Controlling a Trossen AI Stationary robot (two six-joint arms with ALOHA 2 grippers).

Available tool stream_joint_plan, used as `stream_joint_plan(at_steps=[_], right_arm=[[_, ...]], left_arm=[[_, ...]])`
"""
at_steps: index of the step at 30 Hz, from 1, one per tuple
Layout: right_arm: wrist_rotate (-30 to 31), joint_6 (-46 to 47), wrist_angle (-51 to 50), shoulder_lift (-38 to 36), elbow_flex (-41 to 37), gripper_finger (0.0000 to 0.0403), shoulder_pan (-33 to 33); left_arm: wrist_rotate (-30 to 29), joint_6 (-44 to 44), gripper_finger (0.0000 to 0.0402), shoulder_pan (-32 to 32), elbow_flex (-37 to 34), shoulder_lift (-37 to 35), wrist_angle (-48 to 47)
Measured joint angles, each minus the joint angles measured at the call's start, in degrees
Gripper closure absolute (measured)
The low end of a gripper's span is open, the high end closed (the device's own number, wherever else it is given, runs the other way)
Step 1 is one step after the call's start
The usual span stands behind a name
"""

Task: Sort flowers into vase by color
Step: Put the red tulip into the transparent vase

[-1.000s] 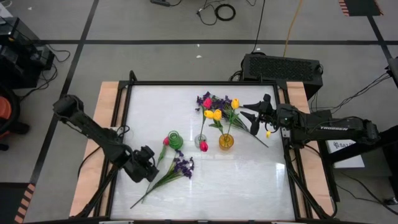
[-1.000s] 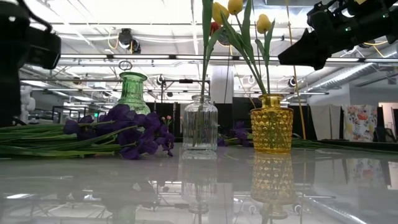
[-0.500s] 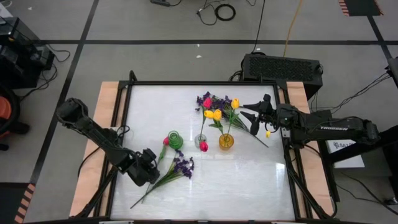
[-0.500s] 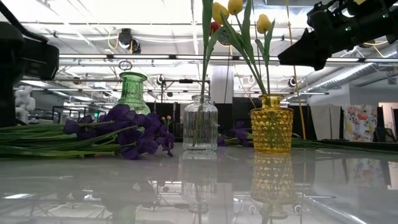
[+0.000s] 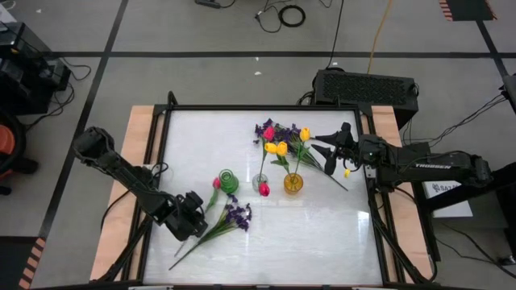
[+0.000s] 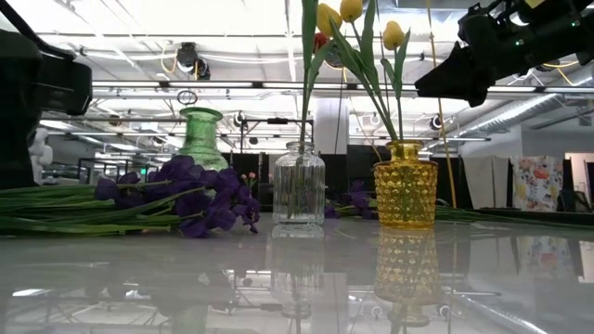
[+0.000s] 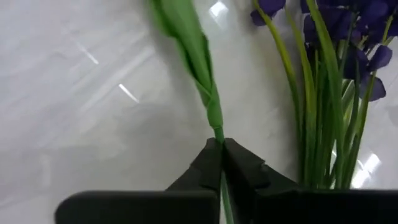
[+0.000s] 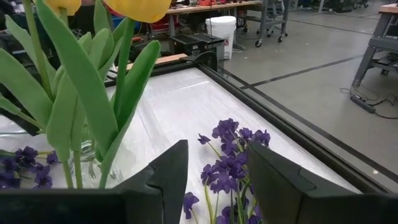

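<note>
Because the flowers lie flat on the desk (image 5: 322,234), the left fingers (image 7: 219,160) are pinched shut low on a tulip stem (image 7: 211,109), likely to lift it; purple sprigs (image 7: 336,37) lie just beside; the green vase (image 5: 227,180) stands near; the right fingers (image 8: 168,168) wait apart, empty, behind the yellow tulips (image 5: 276,148).

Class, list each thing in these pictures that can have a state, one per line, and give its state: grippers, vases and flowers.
left gripper: shut on a green tulip stem
right gripper: open, holding nothing
yellow vase: upright, holds yellow tulips
clear vase: upright, holds a stem
green vase: upright, no flowers in it
purple sprig: lying flat on the table
</note>
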Motion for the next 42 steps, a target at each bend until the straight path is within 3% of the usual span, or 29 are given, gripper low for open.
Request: stream_joint_plan(at_steps=[5, 12, 16, 20, 27, 33, 37, 42], right_arm=[[-2.75, 0.02, 1.09, 0.02, 0.0, 0.0248, 0.01], [-2.79, 0.44, 4.01, 0.0, 0.02, 0.0248, -0.01], [-2.99, 0.92, 4.01, 0.0, 0.02, 0.0248, -0.01], [-7.83, 1.22, 4.15, 0.0, 0.02, 0.0248, 0.02], [-10.33, 0.11, 14.18, -0.15, 0.02, 0.0248, 1.77], [-10.27, -3.1, 27.96, 0.19, 0.07, 0.0248, 6.49], [-9.82, -5.37, 30.47, 1.88, 2.87, 0.0248, 9.56], [-9.73, -7.27, 27.98, 8.25, 11.5, 0.0248, 11.84]], left_arm=[[-0.37, -0.23, 0.0388, 0.0, 0.03, -2.14, -4.63], [-1.52, -0.21, 0.0397, 0.0, 0.03, -10.78, -10.9], [-3.64, 0.01, 0.0398, 0.0, 0.06, -15.39, -14.06], [-8.65, 4.37, 0.0398, 0.0, 1.09, -19.83, -15.81], [-26.74, 23.61, 0.0399, 0.0, 6.33, -27.26, -14.78], [-36.24, 53.34, 0.04, 0.25, 10.41, -30.95, -1.53], [-36.3, 75.09, 0.04, 2.78, 10.79, -32.32, 16.48], [-24.79, 94.8, 0.04, 8.79, 10.81, -32.39, 35.97]])
